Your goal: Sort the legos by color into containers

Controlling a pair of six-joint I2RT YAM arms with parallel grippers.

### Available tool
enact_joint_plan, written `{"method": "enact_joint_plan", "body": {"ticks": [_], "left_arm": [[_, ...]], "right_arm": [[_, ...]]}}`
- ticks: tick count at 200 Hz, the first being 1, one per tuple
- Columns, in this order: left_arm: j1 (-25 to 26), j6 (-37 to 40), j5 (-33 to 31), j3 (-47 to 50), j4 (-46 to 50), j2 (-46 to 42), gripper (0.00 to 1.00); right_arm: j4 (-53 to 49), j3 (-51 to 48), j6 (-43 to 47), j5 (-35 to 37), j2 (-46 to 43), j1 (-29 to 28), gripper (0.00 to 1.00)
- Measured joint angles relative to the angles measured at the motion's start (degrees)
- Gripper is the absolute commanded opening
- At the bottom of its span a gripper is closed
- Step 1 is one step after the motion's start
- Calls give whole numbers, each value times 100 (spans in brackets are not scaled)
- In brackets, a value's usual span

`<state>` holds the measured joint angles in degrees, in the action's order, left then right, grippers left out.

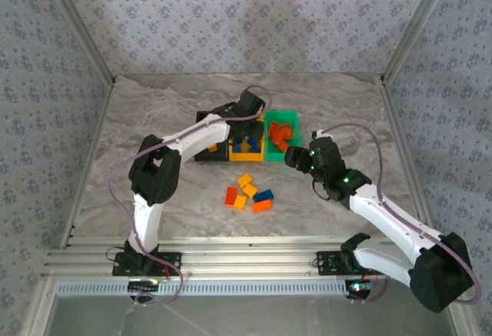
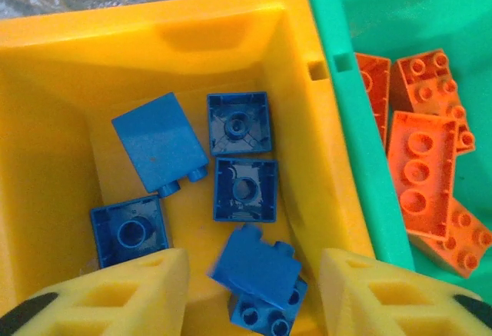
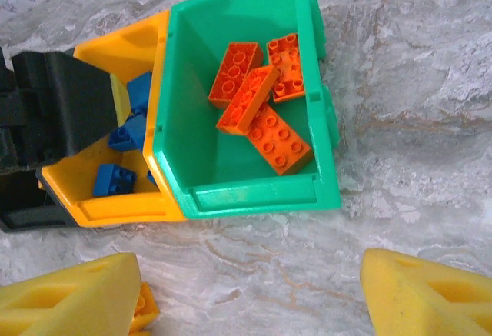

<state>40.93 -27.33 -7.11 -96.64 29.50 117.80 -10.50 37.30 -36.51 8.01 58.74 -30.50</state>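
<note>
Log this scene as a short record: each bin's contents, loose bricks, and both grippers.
yellow bin: blue bricks
green bin: red-orange bricks
black bin: mostly hidden under left arm
loose bricks: yellow, red-orange, one blue, on table in front of bins
left gripper: open, above yellow bin
right gripper: open, above table beside green bin

Glossy plastic legos (image 2: pixel 244 190) and bins (image 2: pixel 46 159); marble-look table (image 3: pixel 430 121).

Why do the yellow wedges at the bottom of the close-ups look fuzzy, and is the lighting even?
Left wrist view: the left gripper's fingers are too close to focus and blur; the blue bricks in the yellow bin are sharp. Right wrist view: the right gripper's fingers are soft too, the green bin crisp. Top view: even light, faint shadows on the table.
</note>
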Motion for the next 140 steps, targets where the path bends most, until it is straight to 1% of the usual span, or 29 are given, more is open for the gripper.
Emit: {"method": "enact_joint_plan", "body": {"ticks": [31,45,60,61,66,68,93,116,140], "left_arm": [[17,-48,160,101,-37,-238,70],[52,-94,232,413,-144,-658,78],[149,-157,308,920,-321,-1325,85],[157,-153,315,944,-323,-1364,85],[208,-184,326,1139,-402,-1628,97],[227,-177,337,1193,-413,-1711,99],[610,-254,345,2127,-761,-2977,100],[977,-358,205,3139,-1014,-3963,100],[1056,-584,-98,4328,-997,-4830,100]], "right_arm": [[-55,-31,-13,-166,0,-35,78],[-70,-55,-11,-238,0,-107,79],[-98,-70,-11,-295,2,-232,80],[-101,-70,-11,-299,2,-240,80],[-105,-72,-11,-313,7,-299,80],[-107,-72,-13,-321,11,-330,80],[-107,-72,-11,-389,197,-717,81],[-42,-72,9,-426,667,-1189,81],[-15,33,94,-365,1392,-1683,81]]}}
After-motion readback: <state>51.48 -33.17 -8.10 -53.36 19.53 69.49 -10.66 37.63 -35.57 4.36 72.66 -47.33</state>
